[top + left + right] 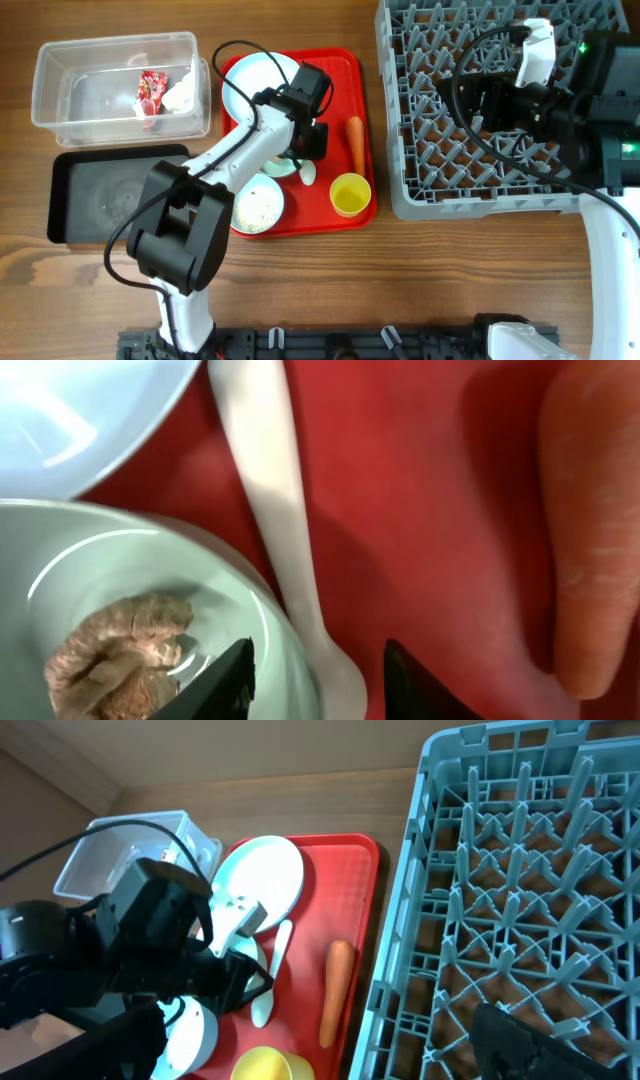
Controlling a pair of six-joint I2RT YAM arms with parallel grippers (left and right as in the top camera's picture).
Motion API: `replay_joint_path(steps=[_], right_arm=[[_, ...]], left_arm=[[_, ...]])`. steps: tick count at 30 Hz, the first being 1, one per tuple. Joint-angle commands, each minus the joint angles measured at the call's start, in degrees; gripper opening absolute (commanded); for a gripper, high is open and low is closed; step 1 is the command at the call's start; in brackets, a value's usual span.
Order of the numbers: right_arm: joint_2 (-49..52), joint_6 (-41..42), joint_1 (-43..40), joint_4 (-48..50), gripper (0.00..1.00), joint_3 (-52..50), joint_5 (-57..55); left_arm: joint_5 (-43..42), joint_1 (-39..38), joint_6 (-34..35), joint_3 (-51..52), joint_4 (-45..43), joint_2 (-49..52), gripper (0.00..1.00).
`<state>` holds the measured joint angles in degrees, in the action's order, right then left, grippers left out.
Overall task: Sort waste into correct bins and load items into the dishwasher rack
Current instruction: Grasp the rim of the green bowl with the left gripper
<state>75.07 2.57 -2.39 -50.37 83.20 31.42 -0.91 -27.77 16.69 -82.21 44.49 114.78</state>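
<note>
My left gripper (305,150) hovers low over the red tray (335,70), open, its fingers (318,648) straddling the scoop end of the white plastic spoon (265,480). The left finger sits over the rim of a mint bowl (120,560) holding the brown food lump (120,655). The pale-blue plate (255,80), the orange carrot (356,143), the yellow cup (350,193) and a bowl of white rice (258,205) are also on the tray. My right gripper (490,100) hangs over the grey dishwasher rack (440,150), and both dark fingers show.
The clear tub (60,60) at the back left holds the red wrapper (150,90) and the white tissue (182,95). The black tray (100,200) lies just in front of it. The rack fills the right side, close against the red tray's right edge.
</note>
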Motion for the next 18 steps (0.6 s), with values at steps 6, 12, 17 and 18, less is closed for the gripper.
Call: replay_joint_path(steps=[6,12,17,18], right_arm=[[0.6,0.6,0.2,-0.1,1.0,1.5,-0.6],[0.6,0.5,0.2,-0.3,1.0,1.5,-0.6],[0.6,0.6,0.2,-0.5,1.0,1.5,-2.1],[0.6,0.6,0.2,-0.5,1.0,1.5,-2.1]], left_arm=[[0.8,-0.1,0.1,0.9,-0.6,-0.5,0.18],[0.8,-0.1,0.1,0.9,-0.6,-0.5,0.04],[0.9,-0.1,0.0,0.7,-0.5,-1.0,0.04],[1.0,0.0,0.0,0.2,-0.4,-1.4,0.04]])
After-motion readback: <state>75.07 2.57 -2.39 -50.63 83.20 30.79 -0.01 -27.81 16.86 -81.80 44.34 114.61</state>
